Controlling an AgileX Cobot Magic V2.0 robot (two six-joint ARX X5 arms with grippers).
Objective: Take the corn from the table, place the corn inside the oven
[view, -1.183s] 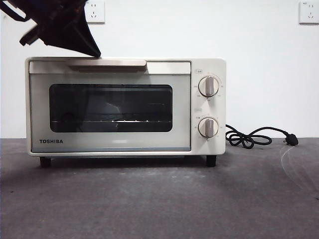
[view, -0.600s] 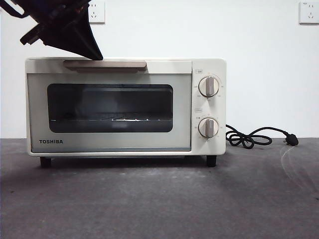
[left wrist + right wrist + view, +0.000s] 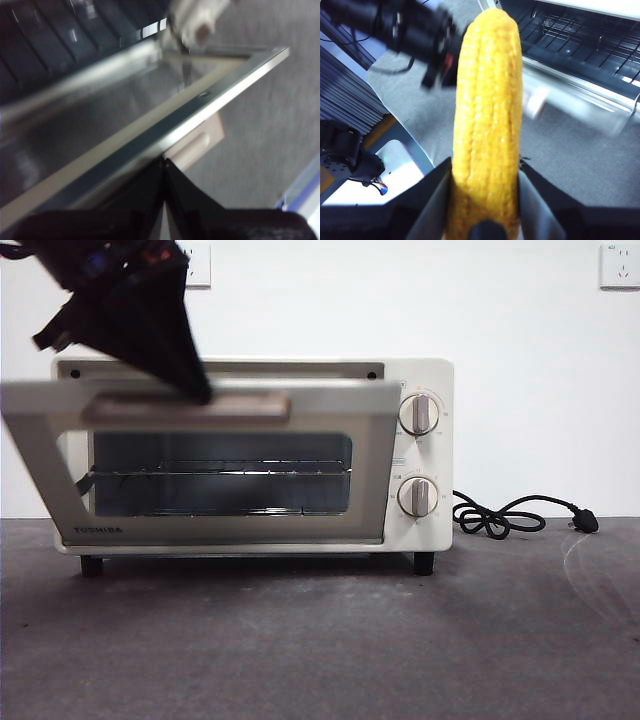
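Looking across the flat dark grey matte table (image 3: pixel 320 640), you see the cream-white Toshiba toaster oven (image 3: pixel 420 455) standing on its black feet toward the left, with its dark glass door (image 3: pixel 200 465) tipped partway down and out, blurred. Behind the door's top edge the open cavity shows, and a wire rack (image 3: pixel 220 472) runs across inside it. Two grey knobs (image 3: pixel 418 413) sit one above the other on the right panel, and the black power cord (image 3: pixel 500 515) lies coiled on the table just to the oven's right, its plug further right.

Your left gripper (image 3: pixel 200 390) comes in dark from the upper left corner — its tip rests on the wide beige bar handle (image 3: pixel 185 408) of the door. From the left wrist camera the two black jaws are pressed together to a point right at the door's metal edge, the handle (image 3: pixel 195 145) just beyond them.

Your right gripper (image 3: pixel 485 200) stays out of the front view. Its jaws pinch the glossy orange-yellow ridged toy corn cob (image 3: pixel 487 125) near its lower end, one jaw on each side, the cob pointing straight away from the wrist — held in the air in front of the open oven cavity, above the table, with the left arm visible beside it.
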